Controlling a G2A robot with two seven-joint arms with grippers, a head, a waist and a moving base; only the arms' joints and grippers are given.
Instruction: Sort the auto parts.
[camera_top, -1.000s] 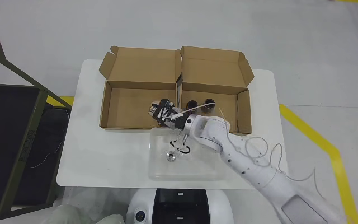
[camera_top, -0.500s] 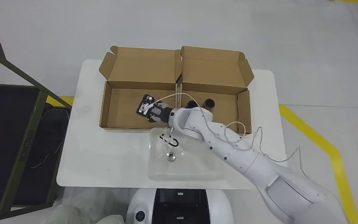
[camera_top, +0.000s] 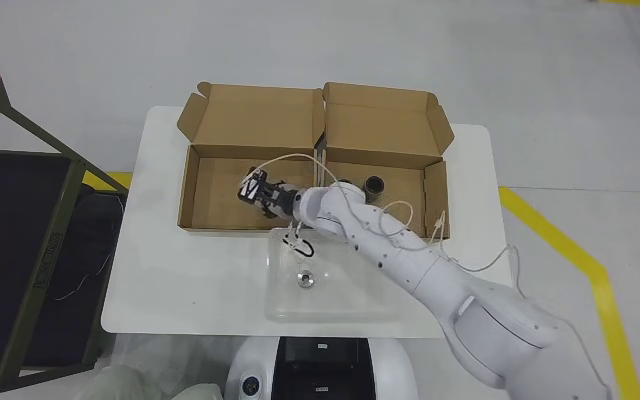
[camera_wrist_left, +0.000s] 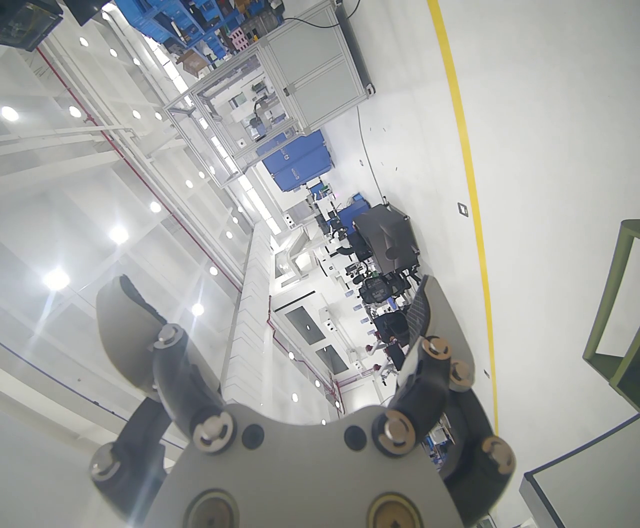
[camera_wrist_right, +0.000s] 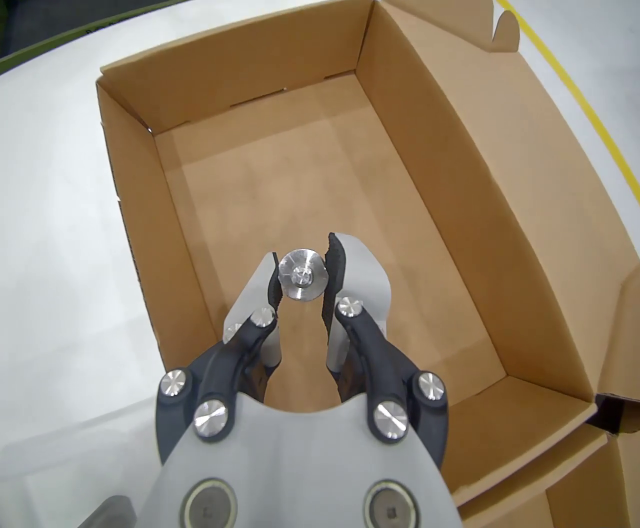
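Right gripper (camera_wrist_right: 303, 270): fingers narrow, clamped on round metal part (camera_wrist_right: 302, 282), held above floor of left cardboard box (camera_wrist_right: 280, 190). Part looks dense, rigid, smooth, likely slippery; hold across rim, squarely between pads. Left gripper (camera_wrist_left: 272, 295): fingers wide, holding nothing.

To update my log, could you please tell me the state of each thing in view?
Right gripper: shut on metal disc, over left box.
Left gripper: open, holding nothing.
Left box: lid open.
Right box: lid open, black parts inside.
Tray: metal part inside.
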